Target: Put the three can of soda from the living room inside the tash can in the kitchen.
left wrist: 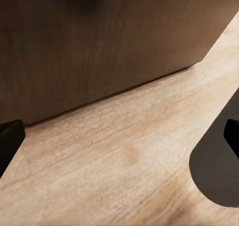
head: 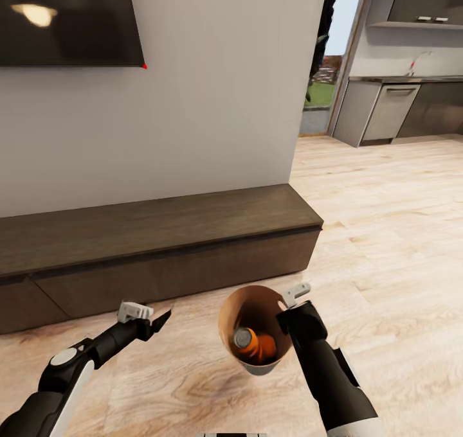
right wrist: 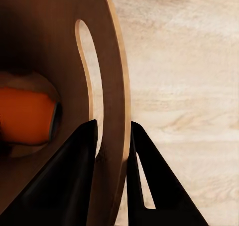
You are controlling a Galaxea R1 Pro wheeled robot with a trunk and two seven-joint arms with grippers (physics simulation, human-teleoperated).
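My right gripper (right wrist: 113,136) clamps the rim of a brown wooden bucket-shaped bin (head: 233,315), one finger inside, one outside. The bright orange soda can (head: 255,344) lies in it, just inboard of my fingers. Left gripper (head: 156,322) spread, empty, over pale plank floor (head: 386,231).

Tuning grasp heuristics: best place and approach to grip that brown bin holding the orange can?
Grip the brown bin at its thin rim wall beside the handle slot, from above, one finger inside and one outside. The right gripper is pinching it there. The orange can lies low inside, clear of the fingers.
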